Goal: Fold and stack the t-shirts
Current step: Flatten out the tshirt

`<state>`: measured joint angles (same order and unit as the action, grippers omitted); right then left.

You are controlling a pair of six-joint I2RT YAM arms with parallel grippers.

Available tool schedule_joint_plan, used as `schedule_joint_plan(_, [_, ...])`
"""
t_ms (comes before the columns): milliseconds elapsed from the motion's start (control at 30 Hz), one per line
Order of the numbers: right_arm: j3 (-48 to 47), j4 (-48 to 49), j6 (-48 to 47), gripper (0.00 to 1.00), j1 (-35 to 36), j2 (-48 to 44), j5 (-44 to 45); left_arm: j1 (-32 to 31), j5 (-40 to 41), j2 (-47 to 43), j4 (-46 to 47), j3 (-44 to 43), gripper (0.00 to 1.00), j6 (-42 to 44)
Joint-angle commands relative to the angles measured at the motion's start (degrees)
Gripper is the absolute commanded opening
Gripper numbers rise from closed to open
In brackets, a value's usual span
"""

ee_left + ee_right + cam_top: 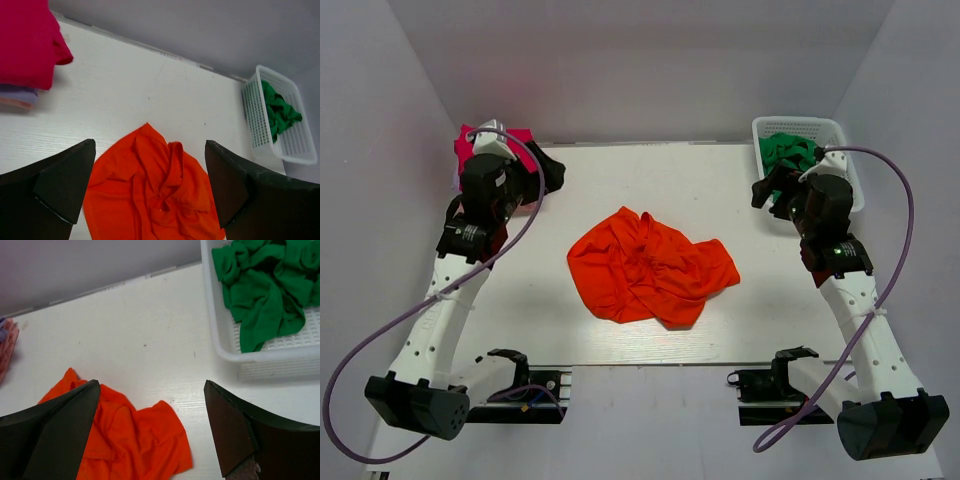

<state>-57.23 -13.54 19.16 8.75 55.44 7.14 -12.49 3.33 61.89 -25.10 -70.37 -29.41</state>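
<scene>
With left gripper (150,144) and right gripper (151,383) both gaping empty, the limp, vivid red-orange t-shirt (645,268) lies crumpled well left of the basket (840,130), probably best pinched at two outer edges, its collar hidden.

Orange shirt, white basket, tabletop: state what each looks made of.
Orange shirt: soft matte cloth, probably a cotton-like knit; it lies crumpled in limp folds.
White basket: apparently moulded plastic, slightly glossy; its walls and floor are a regular perforated grid.
Tabletop: white matte board with faint grain lines, perhaps laminate or painted wood; the look leaves that open.
</scene>
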Motion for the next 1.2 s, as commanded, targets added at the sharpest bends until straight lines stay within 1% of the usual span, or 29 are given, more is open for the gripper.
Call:
schedule_joint_plan(0, [-1.7, -1.8, 1.7, 0.9, -0.1, -1.0, -3.8, -0.3, -7.4, 2.2, -2.1, 0.0, 1.0, 0.9])
schedule_joint_plan(33, [-0.7, -1.6, 2.2, 0.9, -0.1, -1.2, -4.1, -0.3, -11.2, 4.6, -2.8, -0.7, 1.0, 1.6])
schedule_joint_plan(100, [1.6, 0.4, 1.1, 0.9, -0.1, -1.1, -4.9, -0.3, -15.7, 7.2, -3.4, -0.7, 1.0, 1.6])
schedule_joint_plan(133, [3.0, 1.1, 0.6, 0.9, -0.1, -1.0, -8.3, -0.3, -18.9, 8.5, -4.1, 0.0, 1.0, 1.6])
schedule_joint_plan(167, [3.3, 0.9, -0.3, 0.9, -0.1, -0.7, -9.2, -0.3, -20.4, 11.0, -4.6, 1.3, 1.0, 1.6])
schedule_joint_plan(267, [4.1, 0.1, -0.6, 0.9, -0.1, 1.2, -12.7, -1.5, -24.3, 14.4, -5.1, 4.2, 1.0, 1.1])
schedule_joint_plan(300, [4.1, -0.1, -0.7, 0.9, 0.0, 2.8, -13.2, -1.5, -24.3, 15.9, -4.5, 5.1, 1.0, 0.5])
schedule_joint_plan(333, [4.8, -0.1, -1.2, 0.9, 0.1, 3.4, -13.5, -3.0, -24.3, 16.5, -4.0, 6.8, 1.0, 0.5])
schedule_joint_plan(467, [4.6, -2.4, -2.4, 0.9, 0.2, 8.4, -12.3, -6.3, -23.7, 20.0, -2.4, 8.8, 1.0, -0.6])
schedule_joint_plan(667, [4.3, -3.8, -1.8, 0.9, 0.4, 15.2, -15.8, -11.4, -21.4, 28.1, -1.9, 7.5, 0.92, -1.1])
schedule_joint_plan(767, [4.2, -3.2, -0.4, 0.9, 0.4, 17.4, -16.0, -12.2, -17.6, 32.2, -3.2, 6.2, 0.87, -1.1])
schedule_joint_plan(800, [4.7, -2.9, 0.9, 0.9, 0.3, 17.7, -16.0, -12.8, -15.3, 34.0, -3.7, 5.6, 0.87, -1.1])
schedule_joint_plan(933, [5.9, -0.3, 2.4, 0.9, 0.5, 17.9, -15.9, -14.0, -12.7, 36.8, -3.6, 4.9, 0.75, -1.1])
schedule_joint_plan(967, [6.0, 0.0, 2.5, 0.9, 0.4, 18.3, -15.8, -14.0, -12.6, 37.9, -3.6, 4.4, 0.69, -1.1])
schedule_joint_plan(1033, [6.3, -0.1, 2.8, 0.9, 0.3, 18.5, -15.3, -14.5, -12.6, 38.5, -3.1, 4.4, 0.61, -1.1])
schedule_joint_plan(1067, [6.3, -0.2, 2.9, 0.9, 0.2, 18.9, -15.0, -14.5, -12.6, 39.4, -2.5, 3.8, 0.54, -1.1])
schedule_joint_plan(1133, [6.5, 0.0, 3.3, 0.9, 0.3, 19.0, -14.9, -14.5, -12.6, 40.2, -2.5, 3.3, 0.46, -1.1])
schedule_joint_plan(1167, [6.6, -0.1, 3.3, 0.89, 0.2, 19.4, -14.9, -14.5, -11.3, 40.9, -2.5, 3.3, 0.42, -1.1])
